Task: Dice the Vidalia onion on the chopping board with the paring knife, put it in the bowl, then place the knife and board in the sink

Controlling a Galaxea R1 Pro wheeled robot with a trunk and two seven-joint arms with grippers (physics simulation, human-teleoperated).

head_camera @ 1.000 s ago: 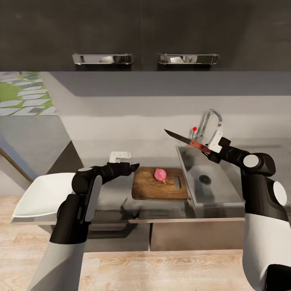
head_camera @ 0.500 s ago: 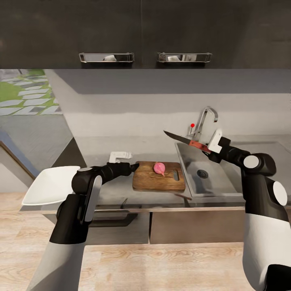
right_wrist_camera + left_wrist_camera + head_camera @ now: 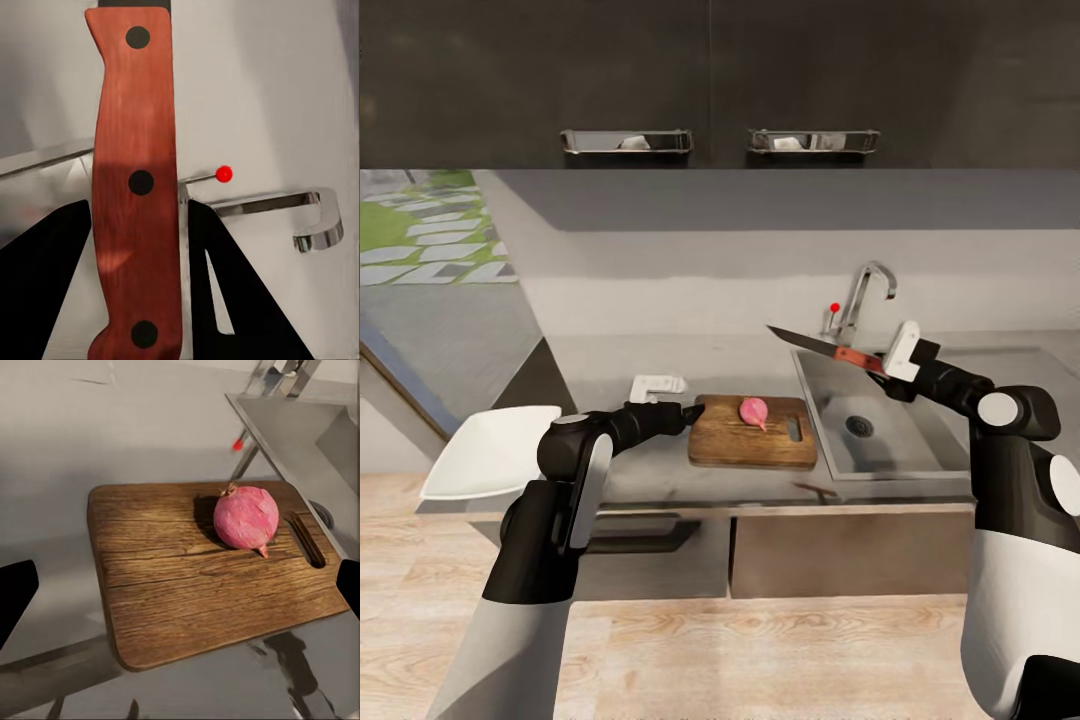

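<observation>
The Vidalia onion [image 3: 754, 410], pinkish-red, rests on the brown chopping board [image 3: 745, 446] on the grey countertop [image 3: 650, 478], just left of the sink [image 3: 920, 452]. My left gripper [image 3: 691, 411] hovers at the board's left edge, open and empty. In the left wrist view its fingertips [image 3: 15, 592] stand wide apart on either side of the board [image 3: 187, 592] and onion [image 3: 246, 517]. My right gripper [image 3: 882, 369] is shut on the paring knife [image 3: 815, 345], held above the sink's far left corner with the blade pointing left. The knife's red handle [image 3: 135, 187] sits between the fingers [image 3: 225, 292]. The white bowl [image 3: 485, 452] lies at the countertop's left end.
A chrome tap [image 3: 860, 290] with a red knob [image 3: 835, 307] rises behind the sink. A small white part sits on my left gripper. Dark wall cabinets [image 3: 720, 80] hang overhead. Wooden floor [image 3: 760, 650] lies in front of the counter.
The whole picture has shifted, so the camera moved. My right arm's elbow has drifted slightly right, still holding the knife over the sink. The left arm, board and onion are as before.
</observation>
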